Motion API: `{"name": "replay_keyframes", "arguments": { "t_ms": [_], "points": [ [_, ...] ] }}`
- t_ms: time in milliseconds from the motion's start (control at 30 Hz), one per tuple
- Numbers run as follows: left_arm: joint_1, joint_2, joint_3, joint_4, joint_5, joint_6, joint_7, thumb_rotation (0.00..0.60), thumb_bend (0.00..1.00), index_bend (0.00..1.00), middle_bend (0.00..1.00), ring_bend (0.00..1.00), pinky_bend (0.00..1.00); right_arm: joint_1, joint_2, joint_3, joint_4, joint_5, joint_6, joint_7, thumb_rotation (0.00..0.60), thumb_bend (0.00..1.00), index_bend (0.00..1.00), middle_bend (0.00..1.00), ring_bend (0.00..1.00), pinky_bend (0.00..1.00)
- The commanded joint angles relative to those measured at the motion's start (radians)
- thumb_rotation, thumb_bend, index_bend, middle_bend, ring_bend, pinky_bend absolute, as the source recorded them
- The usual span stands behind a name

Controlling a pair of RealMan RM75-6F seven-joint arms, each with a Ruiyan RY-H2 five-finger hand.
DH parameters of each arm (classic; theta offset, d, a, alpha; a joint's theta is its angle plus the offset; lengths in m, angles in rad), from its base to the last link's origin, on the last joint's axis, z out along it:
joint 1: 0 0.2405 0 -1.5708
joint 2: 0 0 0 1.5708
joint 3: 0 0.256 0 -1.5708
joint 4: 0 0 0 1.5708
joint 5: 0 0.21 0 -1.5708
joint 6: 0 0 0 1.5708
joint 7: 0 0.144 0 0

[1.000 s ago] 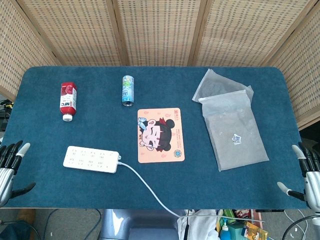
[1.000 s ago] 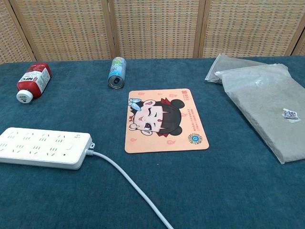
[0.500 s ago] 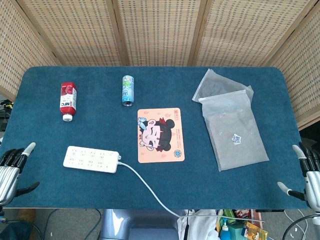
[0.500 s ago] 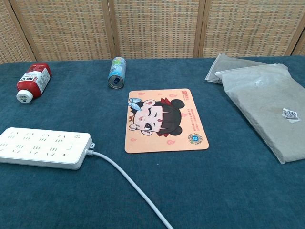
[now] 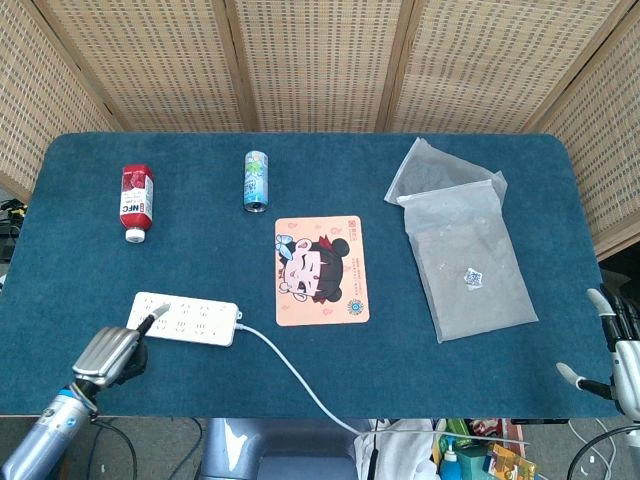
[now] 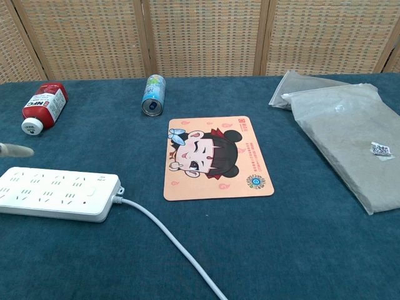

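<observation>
Left hand (image 5: 110, 352) has just moved in over the power strip (image 5: 184, 318), fingers apart and empty, likely starting a grab; right hand (image 5: 620, 350) stays open at the table edge.

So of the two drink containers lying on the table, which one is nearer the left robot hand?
The red bottle with the white cap; the blue can lies further right, away from the left robot hand.

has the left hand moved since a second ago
Yes. In the head view the left hand has come in from the table's left edge, rightward over the blue cloth, and is now at the near-left corner of the white power strip. Whether it touches is unclear.
</observation>
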Motion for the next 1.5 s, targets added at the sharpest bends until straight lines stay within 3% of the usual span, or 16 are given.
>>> {"name": "replay_keyframes", "arguments": {
  "t_ms": [33, 300, 433, 667, 1500],
  "points": [
    [-0.061, -0.047, -0.006, -0.048, -0.11, -0.06, 0.058, 0.6, 1.0, 0.0, 1.0, 1.0, 1.0, 0.001, 0.002, 0.0, 0.003, 0.003, -0.004, 0.007, 0.6, 0.0, 0.0, 0.0, 0.0, 0.0],
    [-0.106, -0.079, -0.023, -0.093, -0.227, -0.052, 0.15, 0.6, 1.0, 0.0, 1.0, 1.0, 1.0, 0.003, 0.007, 0.001, 0.006, 0.008, -0.012, 0.027, 0.6, 0.0, 0.0, 0.0, 0.0, 0.0],
    [-0.119, -0.095, -0.02, -0.108, -0.265, -0.034, 0.195, 0.6, 1.0, 0.1, 1.0, 1.0, 1.0, 0.003, 0.008, 0.001, 0.006, 0.009, -0.015, 0.029, 0.6, 0.0, 0.0, 0.0, 0.0, 0.0],
    [-0.149, -0.126, -0.015, -0.116, -0.36, -0.017, 0.263, 0.6, 1.0, 0.18, 1.0, 1.0, 1.0, 0.003, 0.01, 0.001, 0.005, 0.013, -0.019, 0.031, 0.6, 0.0, 0.0, 0.0, 0.0, 0.0],
    [-0.214, -0.201, 0.012, -0.047, -0.469, -0.017, 0.286, 0.6, 1.0, 0.19, 1.0, 1.0, 1.0, 0.004, 0.014, 0.002, 0.005, 0.023, -0.028, 0.039, 0.6, 0.0, 0.0, 0.0, 0.0, 0.0]
  ]
}}
